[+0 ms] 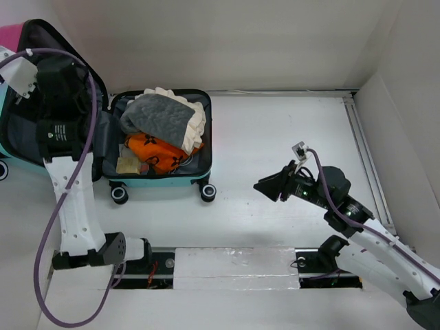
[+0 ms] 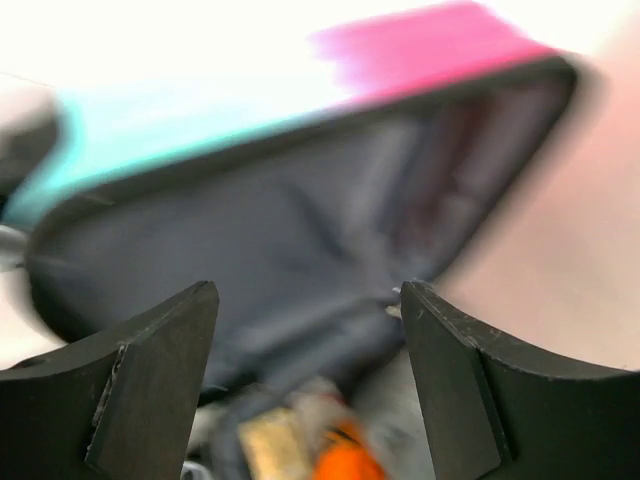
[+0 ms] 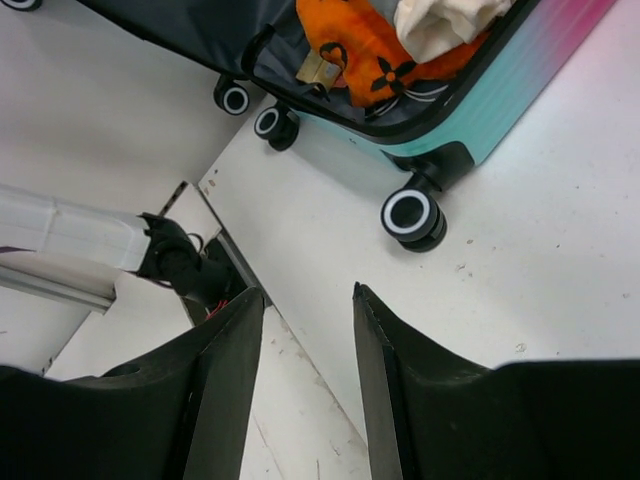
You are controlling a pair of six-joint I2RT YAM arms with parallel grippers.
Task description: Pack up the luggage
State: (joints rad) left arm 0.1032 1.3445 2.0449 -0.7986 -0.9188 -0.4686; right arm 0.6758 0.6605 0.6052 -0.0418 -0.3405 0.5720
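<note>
The luggage (image 1: 158,181) lies open at the table's left, turquoise shell, black wheels toward me. Its base holds a grey garment (image 1: 155,113), a cream one (image 1: 196,117) and an orange printed one (image 1: 158,152). The lid (image 1: 24,134), grey-lined with a pink corner, stands raised at far left. My left arm's wrist (image 1: 58,89) is up against the lid and hides its fingers. In the left wrist view the left gripper (image 2: 305,290) is open and empty, facing the blurred lid lining (image 2: 280,230). My right gripper (image 1: 265,185) is open and empty, right of the luggage; it also shows in the right wrist view (image 3: 308,292).
White walls close the back and right. A metal rail (image 1: 364,151) runs along the right side. A taped white strip (image 1: 234,265) lies at the near edge between the arm bases. A purple cable (image 1: 48,227) loops off the left arm. A suitcase wheel (image 3: 410,215) is ahead of the right gripper.
</note>
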